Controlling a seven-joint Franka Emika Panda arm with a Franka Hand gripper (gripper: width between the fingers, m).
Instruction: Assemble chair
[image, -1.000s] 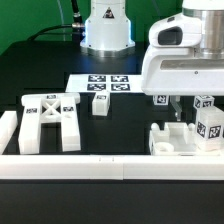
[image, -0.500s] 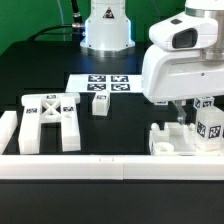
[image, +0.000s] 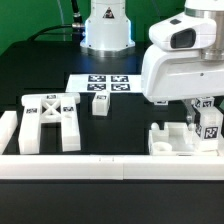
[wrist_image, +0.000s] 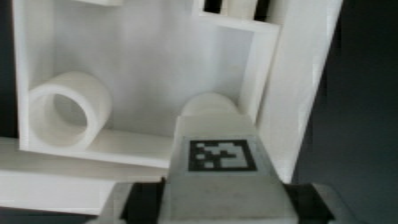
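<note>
Wrist view: fingers (wrist_image: 139, 203) cut off at the frame edge, only slivers show either side of the tagged post (wrist_image: 219, 130). Holed part (wrist_image: 71, 110) behind it is soft and blurred.
Exterior view: fingers visible below the wrist housing (image: 178, 70). Holed part near the right edge. Marker board (image: 105, 84) tag codes are too small to read.

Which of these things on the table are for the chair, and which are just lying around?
For the chair: X-frame, seat slab, post in the claw, small tagged block, plain post at the exterior view's left.
Lying about: marker board, front rail.
</note>
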